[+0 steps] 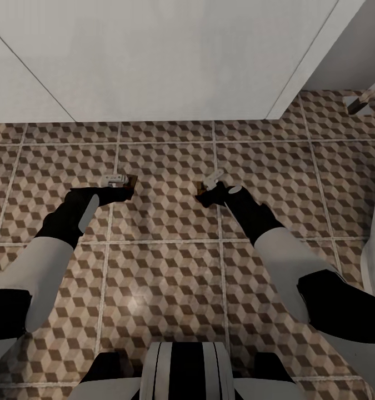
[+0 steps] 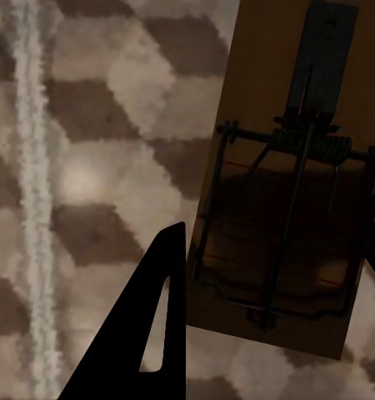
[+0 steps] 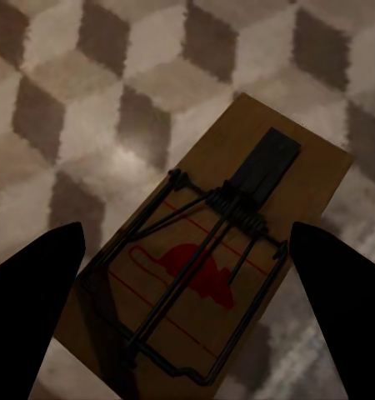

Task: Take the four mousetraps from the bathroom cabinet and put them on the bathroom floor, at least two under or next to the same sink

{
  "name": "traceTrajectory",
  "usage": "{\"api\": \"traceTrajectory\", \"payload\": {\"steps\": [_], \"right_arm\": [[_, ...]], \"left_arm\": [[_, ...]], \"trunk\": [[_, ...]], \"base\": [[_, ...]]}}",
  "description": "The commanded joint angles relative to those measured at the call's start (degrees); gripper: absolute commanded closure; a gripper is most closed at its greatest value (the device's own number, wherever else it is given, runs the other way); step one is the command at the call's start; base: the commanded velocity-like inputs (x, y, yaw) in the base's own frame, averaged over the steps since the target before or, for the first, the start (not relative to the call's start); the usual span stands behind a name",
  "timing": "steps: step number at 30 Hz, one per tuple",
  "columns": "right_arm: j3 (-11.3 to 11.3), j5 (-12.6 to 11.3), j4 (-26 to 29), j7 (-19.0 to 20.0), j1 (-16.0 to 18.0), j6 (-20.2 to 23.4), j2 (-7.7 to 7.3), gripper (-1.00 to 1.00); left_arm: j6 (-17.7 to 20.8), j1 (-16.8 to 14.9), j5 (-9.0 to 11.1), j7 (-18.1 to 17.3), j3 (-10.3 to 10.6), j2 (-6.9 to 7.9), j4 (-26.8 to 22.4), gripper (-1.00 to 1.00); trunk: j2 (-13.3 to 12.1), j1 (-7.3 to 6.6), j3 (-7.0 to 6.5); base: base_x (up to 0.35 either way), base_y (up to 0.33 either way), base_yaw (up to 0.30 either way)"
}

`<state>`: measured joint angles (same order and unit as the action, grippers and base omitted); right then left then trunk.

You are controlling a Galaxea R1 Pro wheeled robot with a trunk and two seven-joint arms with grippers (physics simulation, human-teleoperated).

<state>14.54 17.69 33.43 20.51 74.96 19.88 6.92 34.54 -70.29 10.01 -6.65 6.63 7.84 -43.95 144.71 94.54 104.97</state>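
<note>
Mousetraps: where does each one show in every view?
Head view: left trap at the left hand tip, right trap at the right hand tip.
Left wrist view: left trap between the fingers.
Right wrist view: right trap between the fingers.
Shared landmark: cube-pattern floor.

Two mousetraps (image 1: 119,179) (image 1: 209,183) held above one tiled bathroom floor (image 1: 165,266), two arms, one white vanity front (image 1: 154,61).

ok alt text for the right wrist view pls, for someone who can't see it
A wooden mousetrap with dark wire parts and a red mark is held above the cube-patterned bathroom floor, seen close from above. The right end effector is closed on the trap, its two dark fingertips gripping it by its sides.
</note>
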Motion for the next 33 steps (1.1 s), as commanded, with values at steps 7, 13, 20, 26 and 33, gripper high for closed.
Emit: {"api": "traceTrajectory", "payload": {"steps": [7, 13, 20, 26, 33], "right_arm": [[0.0, 0.6, -1.1, 0.2, 0.0, -0.3, 0.02, 1.0], [0.0, 0.5, -1.3, 0.1, 0.0, -0.7, 0.03, 1.0], [0.0, 0.4, -1.3, 0.4, 0.0, -4.4, -0.32, 1.0], [0.1, 0.4, -1.3, 0.6, 0.0, -5.0, -0.56, 1.0], [0.1, 0.4, -1.3, 0.7, 0.0, -5.2, -0.59, 1.0]], "left_arm": [[0.3, 0.0, 0.4, 0.3, 0.2, 0.07, -0.1, 1.0], [0.3, 0.0, 0.4, -0.8, 0.2, 0.07, -0.3, 1.0], [0.3, 0.0, 0.4, -1.9, 0.2, 0.07, -0.7, 1.0], [0.5, 0.0, 0.4, -2.2, 0.1, 0.07, -0.7, 1.0], [0.5, 0.0, 0.4, -2.2, 0.1, 0.07, -0.7, 1.0]], "trunk": [[0.0, -0.01, 0.03], [0.0, -0.01, 0.03], [0.0, -0.01, 0.03], [0.0, -0.01, 0.03], [0.0, -0.01, 0.03]], "base": [[0.0, 0.0, 0.0], [0.0, 0.0, 0.0], [0.0, 0.0, 0.0], [0.0, 0.0, 0.0], [0.0, 0.0, 0.0]]}}
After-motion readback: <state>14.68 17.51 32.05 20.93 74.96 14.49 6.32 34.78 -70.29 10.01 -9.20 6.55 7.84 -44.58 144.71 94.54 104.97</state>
